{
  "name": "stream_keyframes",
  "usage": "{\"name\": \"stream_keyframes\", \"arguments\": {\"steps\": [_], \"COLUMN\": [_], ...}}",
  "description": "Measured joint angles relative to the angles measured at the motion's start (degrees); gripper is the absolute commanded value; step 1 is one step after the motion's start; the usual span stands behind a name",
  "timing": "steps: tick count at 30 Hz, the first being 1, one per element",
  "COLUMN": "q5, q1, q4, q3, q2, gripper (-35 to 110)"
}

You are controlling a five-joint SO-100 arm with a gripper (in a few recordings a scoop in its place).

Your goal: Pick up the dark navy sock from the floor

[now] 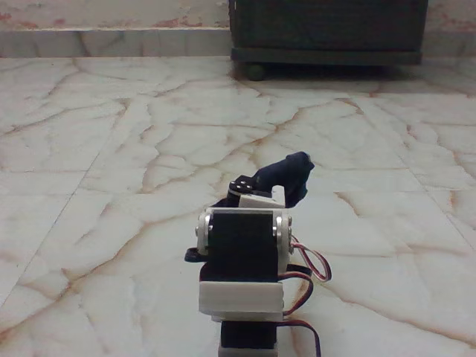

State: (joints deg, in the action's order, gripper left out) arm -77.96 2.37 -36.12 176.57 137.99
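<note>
Glossy marble floor (111,149) with reddish veins runs back to a dark cabinet (327,30) by the wall. Just beyond the arm's servo block (242,249), the navy sock (290,175) stands raised off the tiles, apparently gripped so it can be lifted clear. Whether the tool (271,195) is clamped on it, I cannot tell; the arm hides it.

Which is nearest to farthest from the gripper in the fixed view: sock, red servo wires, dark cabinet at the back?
1. Sock: at the gripper, raised above the floor, just right of centre.
2. Red servo wires: on the arm's right side, lower in the picture.
3. Dark cabinet: far back by the wall, upper right.
</note>
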Motion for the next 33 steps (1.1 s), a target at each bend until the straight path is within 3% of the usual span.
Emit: {"name": "stream_keyframes", "arguments": {"steps": [7, 33], "q5": [-12.7, -13.6], "q1": [-0.5, -0.5], "q4": [-0.8, 0.7], "q3": [0.0, 0.0], "q2": [0.0, 0.0], "gripper": [0, 0]}}
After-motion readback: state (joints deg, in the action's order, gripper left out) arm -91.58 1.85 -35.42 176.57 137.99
